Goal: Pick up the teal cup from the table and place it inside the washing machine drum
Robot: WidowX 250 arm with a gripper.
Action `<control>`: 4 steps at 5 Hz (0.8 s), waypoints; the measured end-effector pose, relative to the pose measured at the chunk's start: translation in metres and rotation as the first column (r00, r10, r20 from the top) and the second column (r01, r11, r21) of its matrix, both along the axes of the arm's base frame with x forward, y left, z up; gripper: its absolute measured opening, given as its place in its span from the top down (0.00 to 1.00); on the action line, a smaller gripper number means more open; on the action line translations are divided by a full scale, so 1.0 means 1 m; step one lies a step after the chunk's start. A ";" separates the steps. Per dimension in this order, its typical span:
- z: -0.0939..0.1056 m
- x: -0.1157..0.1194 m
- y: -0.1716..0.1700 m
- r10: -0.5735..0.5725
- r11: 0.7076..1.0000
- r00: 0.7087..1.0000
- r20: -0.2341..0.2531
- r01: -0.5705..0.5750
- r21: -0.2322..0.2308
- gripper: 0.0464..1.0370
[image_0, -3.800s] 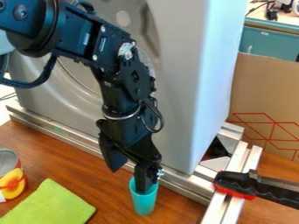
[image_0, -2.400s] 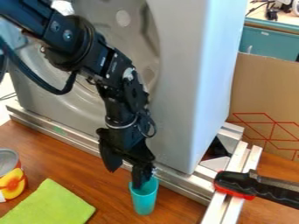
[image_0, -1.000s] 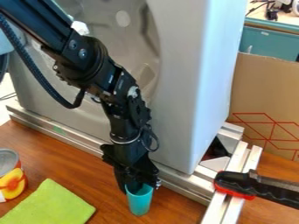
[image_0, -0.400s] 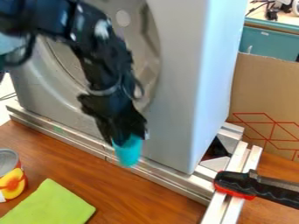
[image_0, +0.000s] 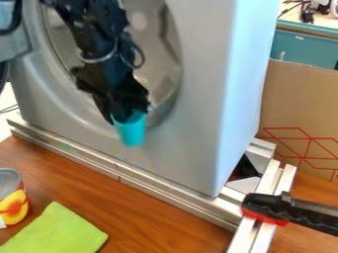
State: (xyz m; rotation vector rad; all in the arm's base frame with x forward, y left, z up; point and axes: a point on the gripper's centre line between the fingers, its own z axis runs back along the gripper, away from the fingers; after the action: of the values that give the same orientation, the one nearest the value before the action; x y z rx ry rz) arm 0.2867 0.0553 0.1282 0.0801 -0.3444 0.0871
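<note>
So the black gripper (image_0: 124, 114) is pinching the turquoise cup (image_0: 133, 134) by its upper end, fingers closed on the wall around the rim. The cup hangs right under the fingertips, bottom end down and tilted just a bit, up off the wooden table (image_0: 151, 222). The gripper hides the cup's mouth, so I can't tell if anything's in it.

Behind them is a big grey housing (image_0: 198, 108) with a round recess in its front. The cup shows against the lower part of that recess, but I honestly can't tell if it touches. Along the housing's bottom edge runs a metal rail (image_0: 158, 185), well below the cup.

Out on the table, at the left edge of the view, there's an upright can (image_0: 12, 197) with a yellow and red fruit picture. Its grey top faces up, and I can't make out whether it's open. A lime green cloth (image_0: 56, 230) lies flat just beside it.

Over to the right, a black clamp (image_0: 277, 206) with a red pad lies across pale metal bars (image_0: 251, 237). Farther back there's cardboard (image_0: 297, 108) with red lines, then a teal cabinet (image_0: 304, 47).
</note>
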 end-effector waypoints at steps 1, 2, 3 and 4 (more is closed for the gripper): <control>0.018 0.010 0.018 0.035 0.999 0.998 0.055 -0.036 0.018 0.93; 0.026 0.019 0.034 0.059 0.998 0.993 0.102 -0.062 0.031 0.93; 0.022 0.029 0.050 0.079 0.996 0.991 0.113 -0.084 0.044 0.93; 0.012 0.044 0.062 0.086 0.995 0.989 0.119 -0.092 0.047 0.93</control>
State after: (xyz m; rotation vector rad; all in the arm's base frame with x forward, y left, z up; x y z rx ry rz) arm 0.3311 0.1170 0.1407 0.1429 -0.4603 0.1715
